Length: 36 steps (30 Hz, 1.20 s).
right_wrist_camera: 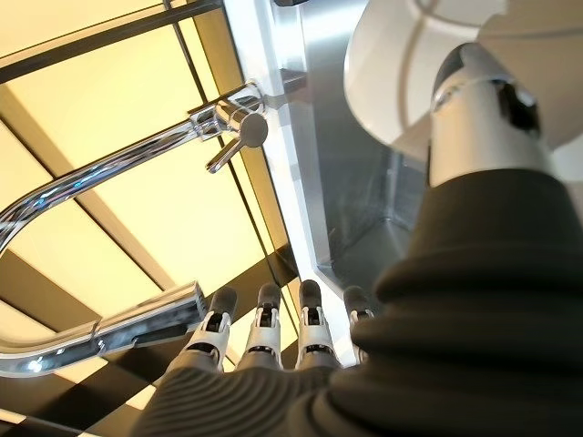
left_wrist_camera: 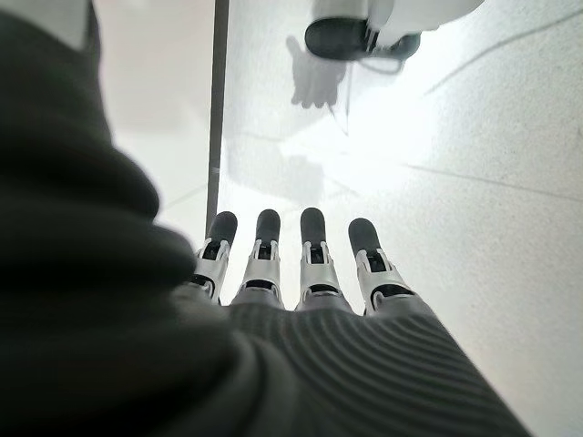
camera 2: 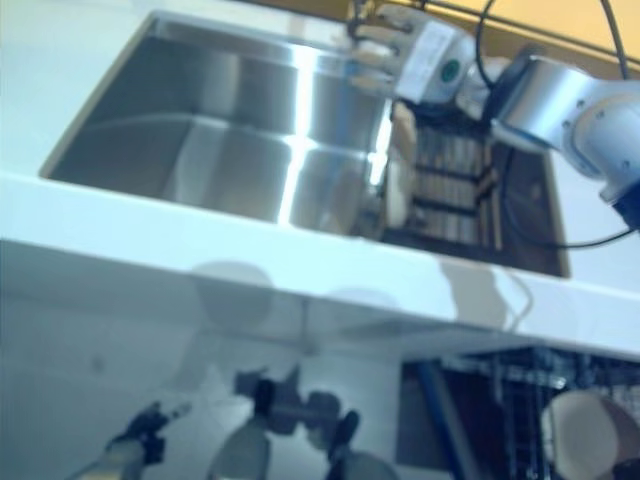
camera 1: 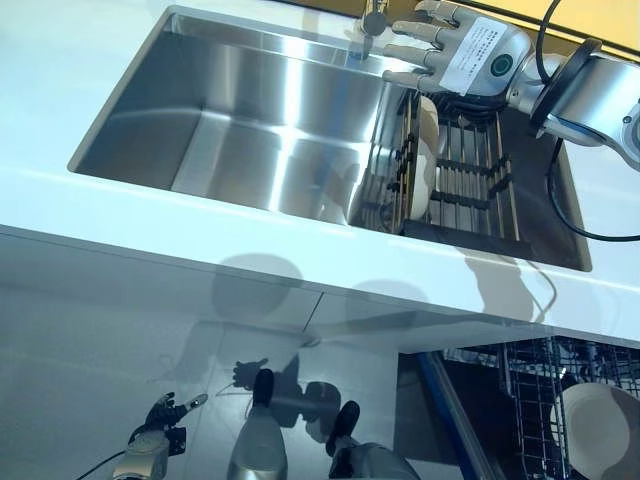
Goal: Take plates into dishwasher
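A white plate stands on edge in a dark rack [camera 1: 470, 190] at the right end of the steel sink [camera 1: 250, 120]. My right hand [camera 1: 455, 50] hovers just above and behind it, fingers straight and spread, open and holding nothing. In the right wrist view a plate [right_wrist_camera: 410, 73] shows past the thumb [right_wrist_camera: 483, 118], apart from the fingers [right_wrist_camera: 264, 332]. My left hand [camera 1: 155, 430] hangs low near the floor, open and idle. Another white plate [camera 1: 600, 425] sits in the dishwasher rack [camera 1: 545, 390] at the lower right.
A chrome faucet [right_wrist_camera: 109, 182] rises behind the sink near my right hand. The white counter [camera 1: 300, 250] runs across the front of the sink. The open dishwasher sits below the counter at the right, with a blue edge [camera 1: 445, 410].
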Motion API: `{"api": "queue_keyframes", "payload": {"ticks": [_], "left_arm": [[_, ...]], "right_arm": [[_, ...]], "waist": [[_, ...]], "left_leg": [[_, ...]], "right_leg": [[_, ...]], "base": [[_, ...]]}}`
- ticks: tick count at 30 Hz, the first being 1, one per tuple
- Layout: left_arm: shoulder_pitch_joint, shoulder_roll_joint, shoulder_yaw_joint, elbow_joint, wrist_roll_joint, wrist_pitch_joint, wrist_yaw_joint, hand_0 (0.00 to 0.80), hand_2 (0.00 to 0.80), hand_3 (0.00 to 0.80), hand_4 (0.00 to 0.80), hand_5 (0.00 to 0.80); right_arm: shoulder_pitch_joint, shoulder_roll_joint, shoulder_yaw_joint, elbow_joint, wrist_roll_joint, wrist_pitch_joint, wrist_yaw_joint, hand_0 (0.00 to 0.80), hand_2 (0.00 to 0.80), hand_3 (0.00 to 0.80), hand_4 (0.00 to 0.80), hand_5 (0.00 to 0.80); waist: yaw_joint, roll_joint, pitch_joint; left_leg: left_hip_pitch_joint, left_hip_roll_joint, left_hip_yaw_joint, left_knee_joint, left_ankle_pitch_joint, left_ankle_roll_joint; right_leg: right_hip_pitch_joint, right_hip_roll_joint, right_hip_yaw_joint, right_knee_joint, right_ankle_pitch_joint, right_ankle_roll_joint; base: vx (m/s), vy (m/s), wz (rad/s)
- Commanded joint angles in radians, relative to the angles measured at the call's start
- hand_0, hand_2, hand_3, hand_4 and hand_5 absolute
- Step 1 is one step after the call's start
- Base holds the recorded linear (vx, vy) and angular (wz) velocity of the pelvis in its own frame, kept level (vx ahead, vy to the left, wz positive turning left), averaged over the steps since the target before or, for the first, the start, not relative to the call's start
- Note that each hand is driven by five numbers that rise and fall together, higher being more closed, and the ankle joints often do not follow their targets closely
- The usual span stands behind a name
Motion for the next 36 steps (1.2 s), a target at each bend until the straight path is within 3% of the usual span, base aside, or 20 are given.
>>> {"api": "queue_keyframes", "payload": {"ticks": [1,13,20,22,23,26,36], "left_arm": [[-0.028,0.046,0.013,0.033,-0.042,0.007,-0.015,0.000,0.000,0.000,0.000,0.000],[-0.047,0.083,0.045,0.075,-0.016,0.036,-0.006,0.000,0.000,0.000,0.000,0.000],[0.007,0.002,0.042,0.194,0.020,-0.153,0.025,0.000,0.000,0.000,0.000,0.000],[0.015,-0.012,0.040,0.164,0.025,-0.138,0.038,0.000,0.000,0.000,0.000,0.000],[0.019,-0.007,0.031,0.093,0.030,-0.078,0.049,0.000,0.000,0.000,0.000,0.000],[0.015,0.013,0.028,0.032,0.016,-0.010,0.046,0.000,0.000,0.000,0.000,0.000],[-0.027,0.076,0.052,0.055,-0.037,0.025,-0.021,0.000,0.000,0.000,0.000,0.000]], "right_arm": [[-0.134,-0.020,0.072,-0.004,0.038,0.013,0.000,0.000,0.000,0.000,0.000,0.000],[-0.134,-0.009,0.094,0.004,0.052,-0.007,0.003,0.000,0.000,0.000,0.000,0.000],[-0.027,-0.035,0.005,-0.052,0.019,0.004,0.017,0.000,0.000,0.000,0.000,0.000],[-0.026,-0.025,0.003,-0.042,0.009,0.000,0.020,0.000,0.000,0.000,0.000,0.000],[-0.031,-0.012,0.005,-0.020,0.007,-0.011,0.033,0.000,0.000,0.000,0.000,0.000],[-0.089,-0.014,0.069,-0.010,0.047,-0.021,0.045,0.000,0.000,0.000,0.000,0.000],[-0.099,-0.021,0.104,-0.054,0.050,-0.062,0.069,0.000,0.000,0.000,0.000,0.000]], "waist": [[-0.006,-0.023,-0.014],[-0.007,-0.015,-0.005],[0.004,-0.027,0.013],[0.006,-0.022,0.018],[0.018,-0.019,0.018],[0.020,-0.016,0.011],[0.002,-0.007,0.018]], "left_leg": [[-0.009,0.008,0.037,-0.004,-0.022,-0.029],[-0.017,0.007,0.038,-0.004,-0.021,-0.029],[-0.024,0.006,0.025,-0.004,-0.022,-0.030],[-0.022,0.006,0.026,-0.004,-0.021,-0.032],[-0.021,0.003,0.022,-0.004,-0.021,-0.031],[-0.026,0.001,0.021,-0.004,-0.020,-0.029],[-0.033,0.009,0.039,-0.004,-0.014,-0.030]], "right_leg": [[-0.014,-0.056,0.028,-0.001,0.024,0.105],[-0.025,-0.063,0.023,-0.001,0.028,0.107],[-0.026,-0.058,0.019,-0.001,0.023,0.100],[-0.025,-0.060,0.018,-0.001,0.025,0.102],[-0.022,-0.063,0.013,-0.001,0.027,0.102],[-0.026,-0.065,0.010,-0.001,0.028,0.105],[-0.043,-0.066,0.017,-0.001,0.033,0.109]], "base": [[-0.012,0.020,-0.05],[-0.001,0.002,-0.01],[-0.003,-0.012,0.00],[0.000,0.000,0.00],[0.000,0.000,0.00],[0.001,0.005,0.03],[-0.007,0.008,-0.01]]}}
